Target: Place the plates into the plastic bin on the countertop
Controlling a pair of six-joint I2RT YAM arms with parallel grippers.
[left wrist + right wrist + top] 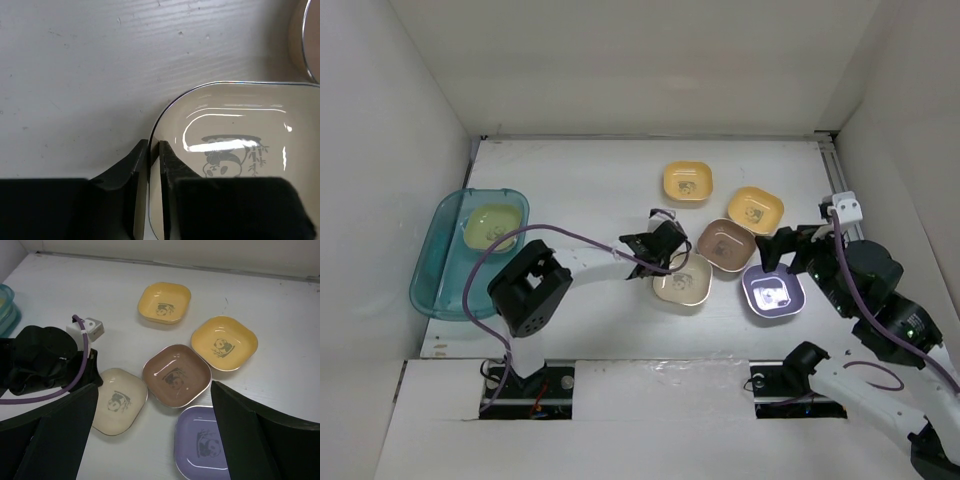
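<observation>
My left gripper (665,247) is shut on the far-left rim of a cream plate (685,283). In the left wrist view the jaws (154,150) pinch that rim, one finger inside the cream plate (235,125) and one outside. The plate sits at countertop level. A brown plate (727,245), two yellow-orange plates (688,182) (755,209) and a purple plate (773,291) lie to its right. My right gripper (782,250) hovers wide open and empty above the purple plate (202,445). The teal plastic bin (438,268) at far left holds a green plate (492,226).
The white countertop (580,190) is walled at the back and both sides. A white block (847,207) sits on the right arm's wrist. The left arm's purple cable (520,235) loops over the space between bin and plates. Another plate's rim (306,40) shows in the left wrist view.
</observation>
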